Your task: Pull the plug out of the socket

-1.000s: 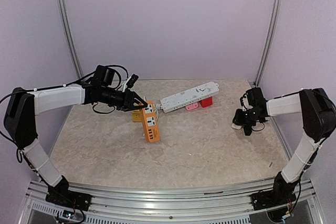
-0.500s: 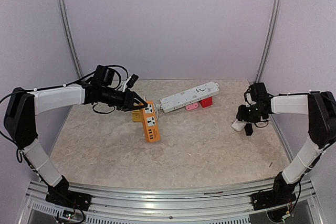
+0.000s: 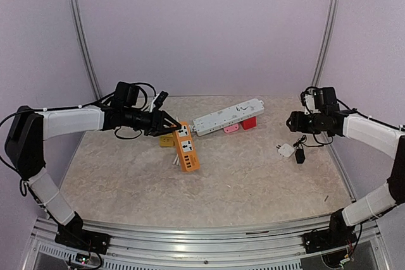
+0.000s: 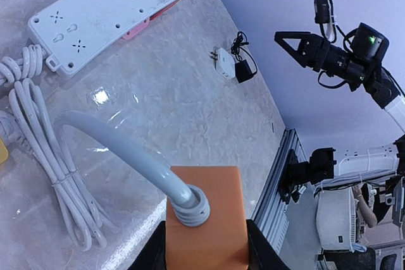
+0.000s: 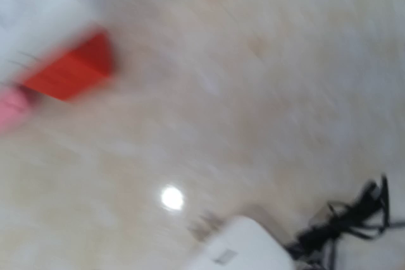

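1 power strip lies on the table (image 3: 253, 181), another is held up by your left gripper, and the plug is in neither of them. The orange power strip (image 3: 186, 148) is held up at about 9 o'clock from the table's middle, sockets facing the top camera, its long axis running from 11 to 5 o'clock. Your left gripper (image 3: 168, 125) pinches its 11 o'clock end. In the left wrist view the black fingers (image 4: 156, 252) press on both sides of the orange block, right where the grey cable (image 4: 126, 156) comes out of it. A coil of white cable (image 4: 38, 143) lies between the 2 strips.

The white power strip (image 3: 229, 115) lies at 12 o'clock, near the back wall. A pink block (image 3: 231, 128) and a red block (image 3: 249, 122) touch its near edge; you cannot tell whether they are plugged into it or only tucked under it.

The white plug (image 3: 286, 150) lies loose on the tabletop at 3 o'clock, well apart from both strips. Just beside it, at its 4 o'clock, lies a black adapter (image 3: 300, 155) with a tangle of thin black wire.

Your right gripper (image 3: 292, 121) hangs in the air at the plug's 12 o'clock, touching nothing. No view shows whether its fingers are spread or pressed together, and the right wrist view is smeared.
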Robot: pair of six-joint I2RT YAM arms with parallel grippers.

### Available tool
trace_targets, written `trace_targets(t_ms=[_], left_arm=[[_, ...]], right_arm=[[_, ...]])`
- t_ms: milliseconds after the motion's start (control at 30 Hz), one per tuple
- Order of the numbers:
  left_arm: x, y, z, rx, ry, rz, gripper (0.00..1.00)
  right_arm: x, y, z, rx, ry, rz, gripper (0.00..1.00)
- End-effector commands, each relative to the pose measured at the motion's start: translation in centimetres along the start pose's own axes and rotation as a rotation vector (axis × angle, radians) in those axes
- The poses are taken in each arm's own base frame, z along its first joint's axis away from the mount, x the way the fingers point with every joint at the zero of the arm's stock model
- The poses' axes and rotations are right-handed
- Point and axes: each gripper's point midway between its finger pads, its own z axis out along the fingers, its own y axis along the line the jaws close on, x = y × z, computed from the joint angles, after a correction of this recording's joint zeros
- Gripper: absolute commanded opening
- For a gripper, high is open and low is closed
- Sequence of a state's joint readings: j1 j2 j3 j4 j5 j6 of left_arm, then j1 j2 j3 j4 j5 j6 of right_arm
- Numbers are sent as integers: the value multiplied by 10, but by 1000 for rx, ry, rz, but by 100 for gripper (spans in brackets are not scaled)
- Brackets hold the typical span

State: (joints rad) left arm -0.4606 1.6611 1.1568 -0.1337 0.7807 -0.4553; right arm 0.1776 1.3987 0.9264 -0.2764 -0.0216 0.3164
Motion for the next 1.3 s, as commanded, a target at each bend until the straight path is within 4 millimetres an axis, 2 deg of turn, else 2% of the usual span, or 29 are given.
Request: trace_targets(t_ms=[0, 167, 367, 467, 667, 767, 900, 1133, 1267], left_arm=[[-8, -18, 5, 97, -66, -65, 16], [-9, -22, 18, 120, -102, -113, 16], [-5, -19, 36, 108, -111, -159, 17], [-1, -15, 44, 84, -110, -170, 18], [4, -14, 52, 72, -106, -175, 19], [5, -14, 54, 73, -102, -176, 18], [8, -13, 55, 73, -95, -178, 18], [8, -16, 57, 87, -92, -171, 19], [10, -16, 56, 83, -94, -167, 19]], right_arm=[[-23, 52, -41, -184, -119, -88, 68], [-19, 123, -74, -380, -175, -196, 77], [10, 201, -84, -563, -158, -271, 83], [26, 240, -85, -653, -138, -303, 85], [69, 293, -60, -684, -32, -408, 85], [85, 311, -51, -703, 4, -444, 86], [93, 330, -48, -737, 16, -462, 87], [105, 339, -22, -675, 63, -455, 88], [107, 340, -9, -635, 84, -440, 81]])
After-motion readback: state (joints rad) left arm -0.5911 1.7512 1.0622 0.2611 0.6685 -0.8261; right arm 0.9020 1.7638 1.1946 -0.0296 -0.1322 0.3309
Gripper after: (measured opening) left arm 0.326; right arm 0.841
